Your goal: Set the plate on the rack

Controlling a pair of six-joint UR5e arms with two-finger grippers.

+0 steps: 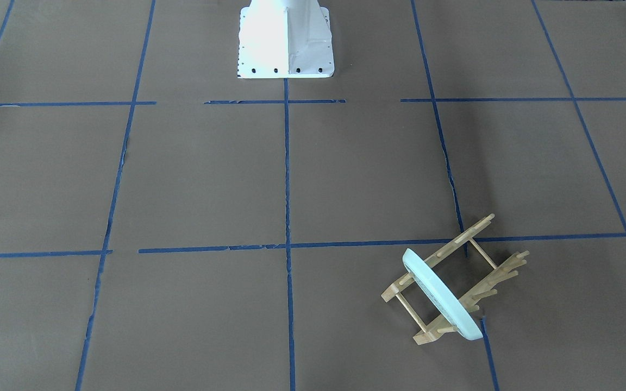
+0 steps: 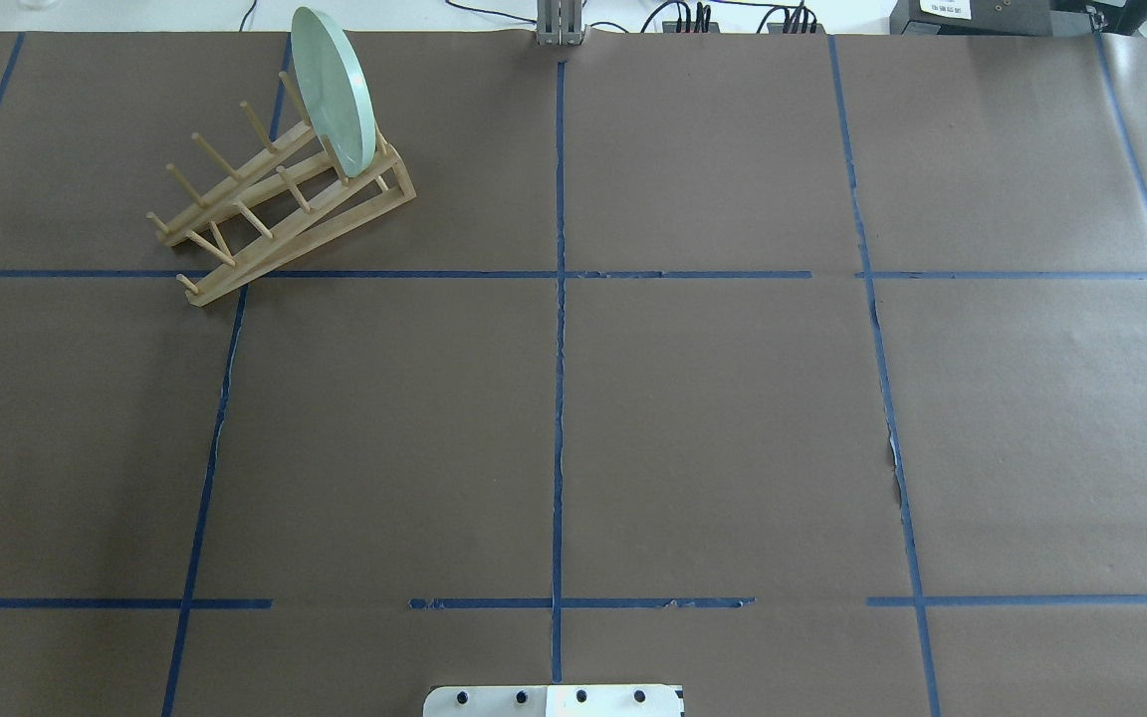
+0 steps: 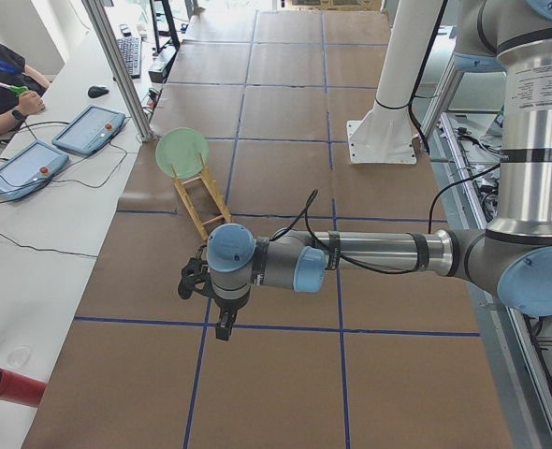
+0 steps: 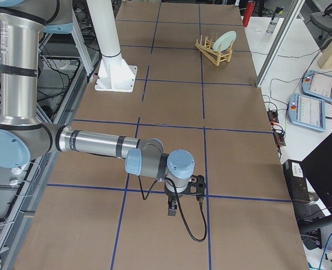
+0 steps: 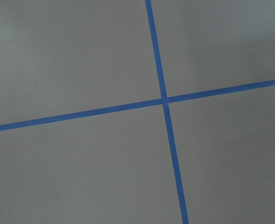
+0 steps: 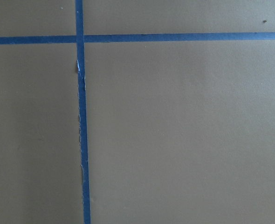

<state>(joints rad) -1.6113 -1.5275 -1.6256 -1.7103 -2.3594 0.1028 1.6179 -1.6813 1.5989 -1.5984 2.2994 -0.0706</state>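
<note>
The pale mint-green plate stands upright on edge between the pegs at one end of the light wooden rack. In the overhead view the plate and rack sit at the table's far left. They also show in the left view, plate and rack, and small in the right view. My left gripper hangs over the table's left end, away from the rack; I cannot tell if it is open. My right gripper hangs over the right end; I cannot tell its state either. Both wrist views show only brown paper and blue tape.
The white robot base stands at the table's middle edge. A side desk holds teach pendants, a keyboard and a mouse, with a person's arm there. A red cylinder stands on that desk's near end.
</note>
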